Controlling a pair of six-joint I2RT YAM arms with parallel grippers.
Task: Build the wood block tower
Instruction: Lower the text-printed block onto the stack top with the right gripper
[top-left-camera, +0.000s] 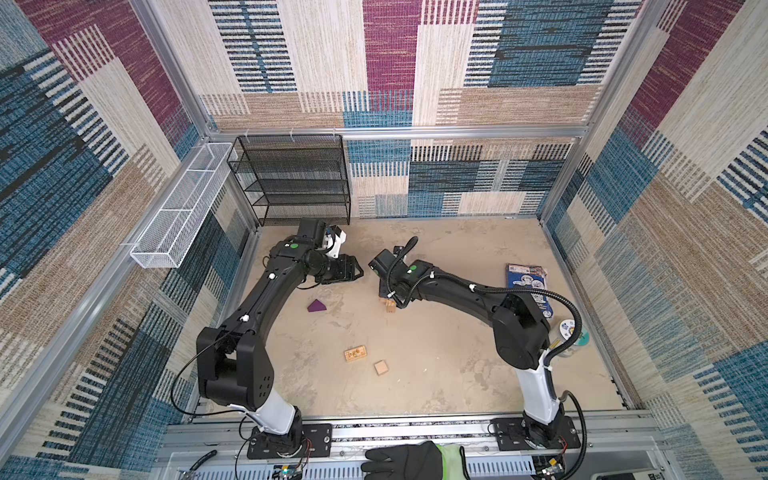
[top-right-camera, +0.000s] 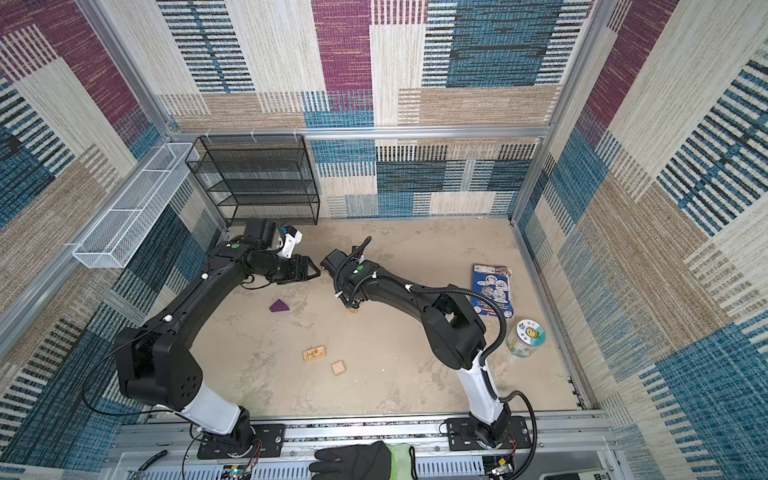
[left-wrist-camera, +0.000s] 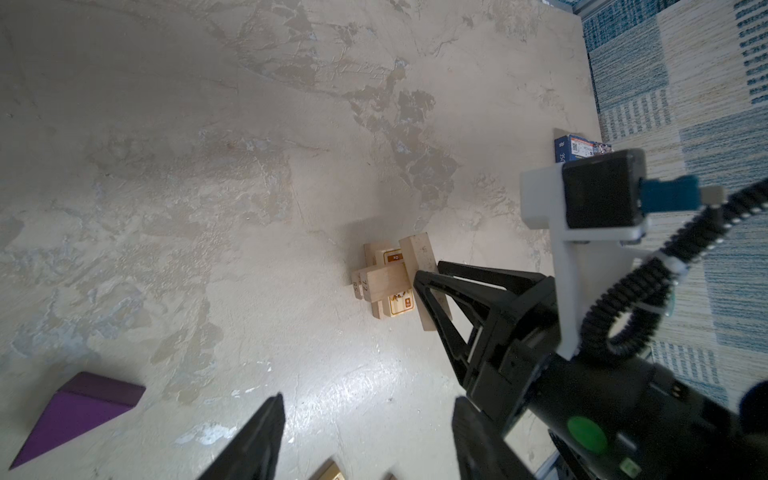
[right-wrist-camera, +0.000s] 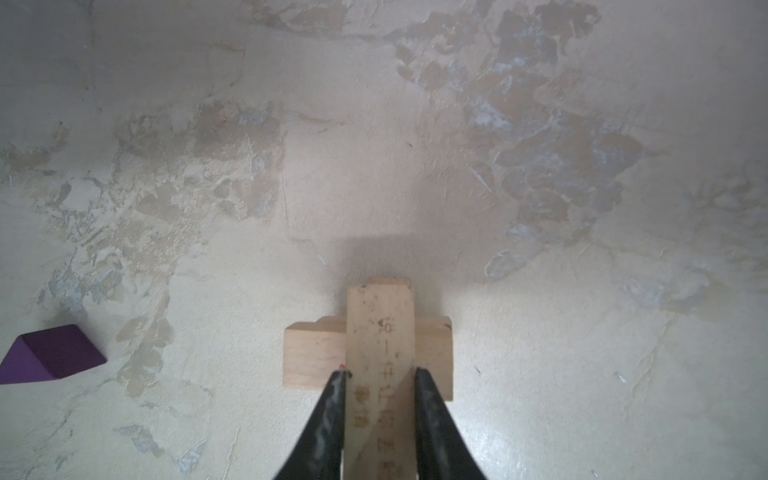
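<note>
Gripping a pale tan wooden brick with faint print (right-wrist-camera: 380, 328) in the right tool (right-wrist-camera: 380, 374), jaws drawn narrow on its two long sides. Taken roughly mid-length, likely for balance. Held crosswise over the low stacked tower of pale tan blocks (right-wrist-camera: 311, 357), directly under the tool tips, presumably to alternate with the layer below and spread the load. Cannot tell whether resting on the stack or just above it.

With the left tool (left-wrist-camera: 368, 401) half open and empty, off to the side of the right tool and well apart from the stack, nothing in the way of the placement.

Lying loose on the bench (top-left-camera: 436, 353): purple triangular wedge (top-left-camera: 316, 306) near the left tool, plus an orange-printed wooden brick (top-left-camera: 355, 354) and a small wooden cube (top-left-camera: 381, 368), well back from both tools toward the arm bases. Probably reserved for upper layers, wedge last as roof.

Judged mid-build. To release only once seated flat; otherwise risk of toppling.
</note>
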